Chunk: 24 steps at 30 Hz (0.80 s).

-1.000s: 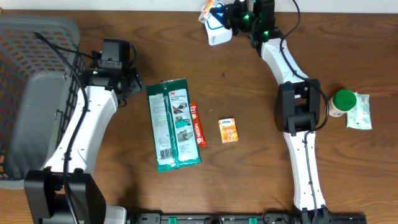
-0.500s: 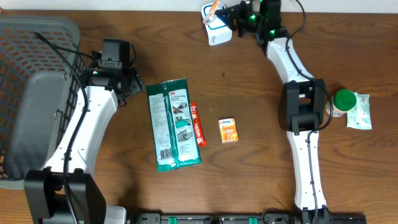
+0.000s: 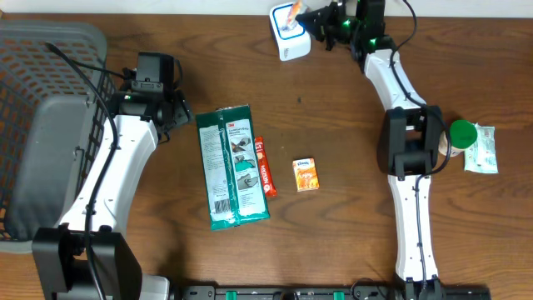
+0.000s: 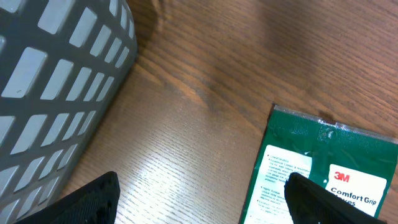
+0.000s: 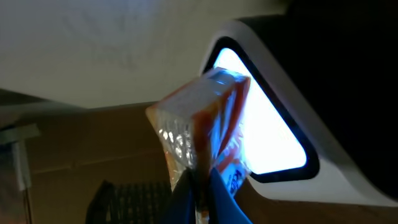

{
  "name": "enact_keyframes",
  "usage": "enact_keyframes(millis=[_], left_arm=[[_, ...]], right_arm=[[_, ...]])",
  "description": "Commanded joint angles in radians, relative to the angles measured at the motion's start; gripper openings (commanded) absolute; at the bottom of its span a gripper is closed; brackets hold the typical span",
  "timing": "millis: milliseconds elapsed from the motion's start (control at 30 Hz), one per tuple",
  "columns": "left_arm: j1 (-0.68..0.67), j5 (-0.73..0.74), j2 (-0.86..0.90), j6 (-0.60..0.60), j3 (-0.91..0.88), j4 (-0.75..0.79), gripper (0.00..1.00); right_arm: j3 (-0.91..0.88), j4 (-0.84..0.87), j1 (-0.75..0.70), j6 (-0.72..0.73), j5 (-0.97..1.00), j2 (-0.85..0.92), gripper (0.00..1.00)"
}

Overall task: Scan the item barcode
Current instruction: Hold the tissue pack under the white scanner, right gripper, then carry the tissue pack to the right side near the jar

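Right tool (image 5: pixel 200 190), top of overhead view: clamped on orange packet (image 5: pixel 199 115) against lit scanner (image 5: pixel 267 130). Left tool (image 4: pixel 199 202): jaws apart, above bench (image 4: pixel 186 124), beside green pack (image 4: pixel 323 174).

- Two-finger grippers: two, the left gripper (image 4: pixel 199 202) and the right gripper (image 3: pixel 310 18).
- Small orange packets: two. The held orange packet (image 3: pixel 288 12) is pinched in the right gripper. The loose orange packet (image 3: pixel 306 175) lies between the two grippers, well apart from both.
- white barcode scanner (image 3: pixel 292 48): one, just beside the right gripper's tips.
- green 3M Comfort Grip pack (image 3: pixel 232 166): one, just beside the left gripper.
- red stick packet (image 3: pixel 264 166): one, against the green pack's edge, on the side away from the left gripper.
- grey mesh basket (image 3: pixel 25 83): one, on the left gripper's other side.
- green-capped bottle (image 3: pixel 460 135): one, well apart from the right gripper.
- white-and-green sachet (image 3: pixel 483 152): one, just beside the bottle.
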Motion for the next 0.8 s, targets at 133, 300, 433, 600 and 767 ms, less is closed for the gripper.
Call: enact_keyframes(millis=[133, 300, 433, 600, 767], left_arm=[[0.0, -0.017, 0.0, 0.01, 0.005, -0.003, 0.85], [0.0, -0.017, 0.0, 0.01, 0.005, -0.003, 0.85], [0.0, -0.017, 0.0, 0.01, 0.005, -0.003, 0.85], [0.0, -0.017, 0.0, 0.01, 0.005, -0.003, 0.85], [0.0, -0.017, 0.0, 0.01, 0.005, -0.003, 0.85]], right_arm=[[0.013, -0.539, -0.023, -0.56, 0.264, -0.362, 0.01], [0.013, -0.89, -0.014, -0.873, 0.38, -0.515, 0.01], [0.013, -1.22, -0.014, -1.063, 0.547, -0.564, 0.01], [-0.04, -1.481, -0.014, -1.119, 0.811, -0.553, 0.01], [-0.255, -1.493, -0.014, -1.101, 0.988, -0.553, 0.01]])
